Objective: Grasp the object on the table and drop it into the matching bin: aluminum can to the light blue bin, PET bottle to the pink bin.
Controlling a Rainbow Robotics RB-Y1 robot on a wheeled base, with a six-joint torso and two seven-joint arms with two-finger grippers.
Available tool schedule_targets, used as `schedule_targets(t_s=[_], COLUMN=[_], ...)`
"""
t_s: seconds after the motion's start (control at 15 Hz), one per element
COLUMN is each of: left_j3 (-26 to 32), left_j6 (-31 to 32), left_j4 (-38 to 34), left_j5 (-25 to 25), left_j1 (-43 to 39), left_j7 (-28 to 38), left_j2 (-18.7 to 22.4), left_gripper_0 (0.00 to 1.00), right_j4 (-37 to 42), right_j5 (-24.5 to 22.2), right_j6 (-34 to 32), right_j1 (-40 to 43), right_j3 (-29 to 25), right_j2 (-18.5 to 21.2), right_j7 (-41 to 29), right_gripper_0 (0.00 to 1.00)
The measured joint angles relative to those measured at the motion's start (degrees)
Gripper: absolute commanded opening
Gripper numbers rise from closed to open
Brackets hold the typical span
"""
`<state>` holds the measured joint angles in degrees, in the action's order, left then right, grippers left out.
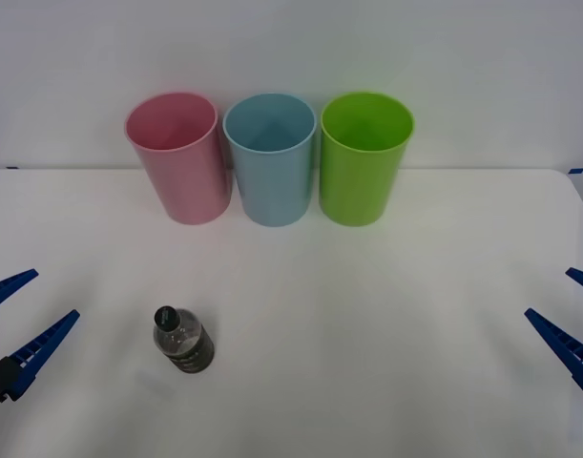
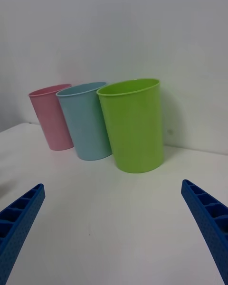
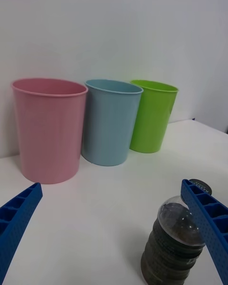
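Bottle: the small clear bottle (image 1: pixel 182 342) with the black cap is standing upright on the table (image 1: pixel 386 315), in the near left part, well apart from the bins.
Pink bin: the pink bin (image 1: pixel 176 157) is standing at the far side, leftmost in the row.
Blue bin: the light blue bin (image 1: pixel 270 158) is sitting in the middle, just beside the pink one.
Green bin: the lime green bin (image 1: pixel 363 157) is standing on the right.
Left gripper: the left gripper (image 1: pixel 14 320) is hovering at the left edge, its fingers spread apart and holding nothing, the bottle near it.
Right gripper: the right gripper (image 1: pixel 572 320) is hovering at the right edge, fingers spread wide and empty.
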<state>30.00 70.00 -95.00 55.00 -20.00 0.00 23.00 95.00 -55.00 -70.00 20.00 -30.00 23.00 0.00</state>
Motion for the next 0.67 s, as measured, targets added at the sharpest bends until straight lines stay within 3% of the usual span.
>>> schedule_targets(t_s=[0.33,0.67], left_j3=[-0.84,-1.82], left_j6=[-0.01,-0.05], left_j4=[1.89,2.08], left_j5=[0.25,-0.23], left_j1=[-0.45,-2.12], left_j7=[-0.29,-2.09], left_j2=[-1.36,1.53], left_gripper_0=[1.0,1.0], right_j4=[0.02,0.01], right_j5=[0.0,0.0], right_j6=[0.0,0.0], right_j1=[-0.01,0.0], right_j3=[0.01,0.0], right_j2=[0.0,0.0], right_j7=[0.0,0.0], right_gripper_0=[1.0,1.0])
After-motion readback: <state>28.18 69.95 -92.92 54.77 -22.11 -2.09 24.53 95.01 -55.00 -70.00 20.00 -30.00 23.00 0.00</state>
